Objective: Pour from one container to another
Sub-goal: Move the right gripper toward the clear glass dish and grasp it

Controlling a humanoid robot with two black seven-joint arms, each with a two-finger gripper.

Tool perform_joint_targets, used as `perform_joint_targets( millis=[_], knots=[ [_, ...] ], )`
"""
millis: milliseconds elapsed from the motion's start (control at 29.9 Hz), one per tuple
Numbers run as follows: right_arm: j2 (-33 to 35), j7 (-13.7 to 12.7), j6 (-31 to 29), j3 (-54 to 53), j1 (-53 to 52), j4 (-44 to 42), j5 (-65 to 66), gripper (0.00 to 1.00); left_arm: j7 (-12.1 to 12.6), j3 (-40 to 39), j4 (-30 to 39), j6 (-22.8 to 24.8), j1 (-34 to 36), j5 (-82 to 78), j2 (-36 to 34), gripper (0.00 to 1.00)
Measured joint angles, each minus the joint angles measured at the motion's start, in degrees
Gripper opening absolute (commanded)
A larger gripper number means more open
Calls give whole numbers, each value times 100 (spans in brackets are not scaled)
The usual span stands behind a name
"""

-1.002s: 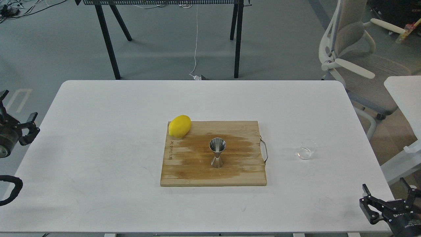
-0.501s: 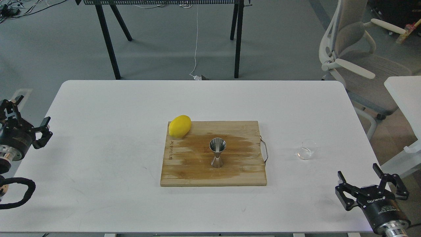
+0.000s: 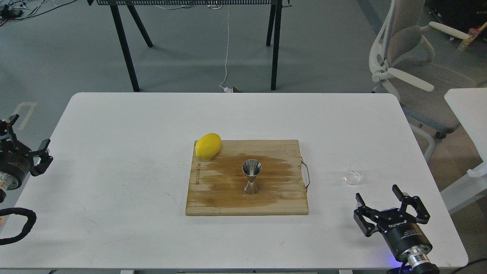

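A small clear glass cup (image 3: 354, 173) stands on the white table (image 3: 125, 121), right of the wooden cutting board (image 3: 274, 201). The steel hourglass jigger (image 3: 251, 176) stands upright near the board's middle. My right gripper (image 3: 389, 203) hovers open over the table's front right, a short way in front of the cup and slightly to its right, nothing between its fingers. My left gripper (image 3: 26, 137) is open at the table's left edge, far from both containers.
A yellow lemon (image 3: 207, 145) rests on the board's back left corner. The board has a metal handle (image 3: 306, 174) on its right side. A grey office chair (image 3: 411, 64) and a second white table (image 3: 468, 110) stand to the right. Black table legs (image 3: 125, 49) stand behind.
My right gripper has come leftward over the table toward the glass cup. My left gripper first moved in toward the table, then drew back slightly left. Cup, jigger and lemon stayed put.
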State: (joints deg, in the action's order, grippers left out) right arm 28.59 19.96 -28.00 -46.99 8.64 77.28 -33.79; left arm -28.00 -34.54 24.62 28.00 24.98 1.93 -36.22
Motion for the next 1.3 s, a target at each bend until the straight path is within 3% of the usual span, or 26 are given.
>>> perform_joint_targets(
  millis=[301, 802, 1303],
  knots=[
    [-276, -111, 67, -76, -225, -299, -269, 99, 0, 3, -1, 0, -1, -13, 9, 100],
    [-511, -198, 1021, -95, -667, -622, -645, 99, 0, 9, -68, 0, -33, -26, 45, 100],
    [-748, -208, 1456, -100, -1151, -1043, -780, 99, 0, 17, -222, 0, -122, -26, 80, 100]
  ],
)
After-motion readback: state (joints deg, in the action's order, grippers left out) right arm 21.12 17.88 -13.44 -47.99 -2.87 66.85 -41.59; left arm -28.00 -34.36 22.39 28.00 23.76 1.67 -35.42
